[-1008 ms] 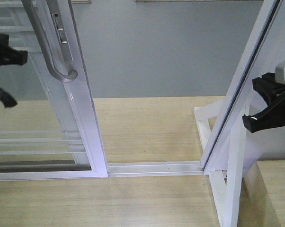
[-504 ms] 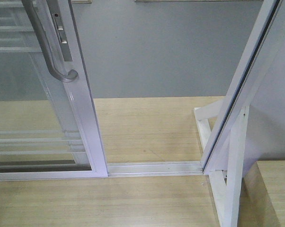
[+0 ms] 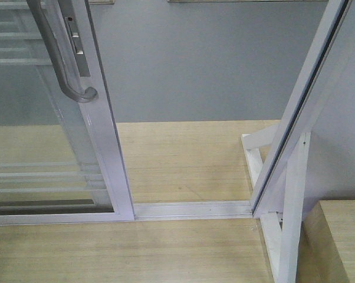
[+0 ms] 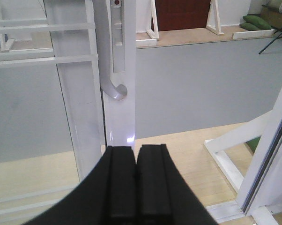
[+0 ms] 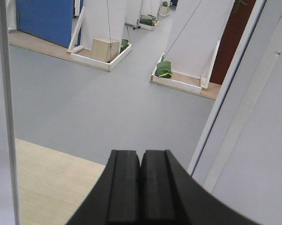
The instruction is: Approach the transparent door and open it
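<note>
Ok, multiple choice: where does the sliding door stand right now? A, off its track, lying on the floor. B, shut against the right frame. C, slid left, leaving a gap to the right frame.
C: the transparent door stands at the left, with bare floor track showing between its edge and the right frame.

Front camera looks down at the transparent door (image 3: 53,118) and floor track (image 3: 192,209); both wrist cameras face forward over their end effectors, the left sharing that door.

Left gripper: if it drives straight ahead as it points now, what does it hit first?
Most likely the white frame of the transparent door, just below the curved end of the grey handle. The left gripper, jaws closed, points squarely at it, though depth is unclear.
</note>
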Robot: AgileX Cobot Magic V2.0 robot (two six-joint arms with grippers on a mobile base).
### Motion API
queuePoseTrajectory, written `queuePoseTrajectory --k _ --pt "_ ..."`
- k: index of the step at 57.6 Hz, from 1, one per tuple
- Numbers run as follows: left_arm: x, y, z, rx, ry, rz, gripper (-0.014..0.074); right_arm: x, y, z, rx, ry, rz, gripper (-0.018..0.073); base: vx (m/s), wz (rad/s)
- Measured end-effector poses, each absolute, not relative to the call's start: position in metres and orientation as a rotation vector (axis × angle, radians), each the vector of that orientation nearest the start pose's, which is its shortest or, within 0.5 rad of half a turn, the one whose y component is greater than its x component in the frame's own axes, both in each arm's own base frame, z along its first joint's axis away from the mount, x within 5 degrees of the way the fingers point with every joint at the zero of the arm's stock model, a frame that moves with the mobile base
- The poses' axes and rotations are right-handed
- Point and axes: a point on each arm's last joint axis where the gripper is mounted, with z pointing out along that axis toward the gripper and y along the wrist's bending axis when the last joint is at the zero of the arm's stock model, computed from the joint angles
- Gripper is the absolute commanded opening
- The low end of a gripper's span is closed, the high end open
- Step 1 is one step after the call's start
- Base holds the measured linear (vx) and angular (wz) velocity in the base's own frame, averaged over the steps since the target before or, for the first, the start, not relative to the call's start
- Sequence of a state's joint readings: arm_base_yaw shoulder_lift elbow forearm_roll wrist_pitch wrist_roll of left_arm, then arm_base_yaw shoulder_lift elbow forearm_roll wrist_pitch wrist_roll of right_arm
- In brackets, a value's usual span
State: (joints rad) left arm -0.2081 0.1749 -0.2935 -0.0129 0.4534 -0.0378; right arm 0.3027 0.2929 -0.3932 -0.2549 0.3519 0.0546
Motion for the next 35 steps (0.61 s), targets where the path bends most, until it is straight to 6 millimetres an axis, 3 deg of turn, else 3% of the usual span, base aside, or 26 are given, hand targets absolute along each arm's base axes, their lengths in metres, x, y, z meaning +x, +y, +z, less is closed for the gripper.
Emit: queuePoseTrajectory --k 35 --pt "0.0563 -0.0125 0.2601 0.156 1.821 -0.183 0.0 0.0717 0.0141 0.2958 -0.354 1.688 0.012 -0.0008 0.0 0.0"
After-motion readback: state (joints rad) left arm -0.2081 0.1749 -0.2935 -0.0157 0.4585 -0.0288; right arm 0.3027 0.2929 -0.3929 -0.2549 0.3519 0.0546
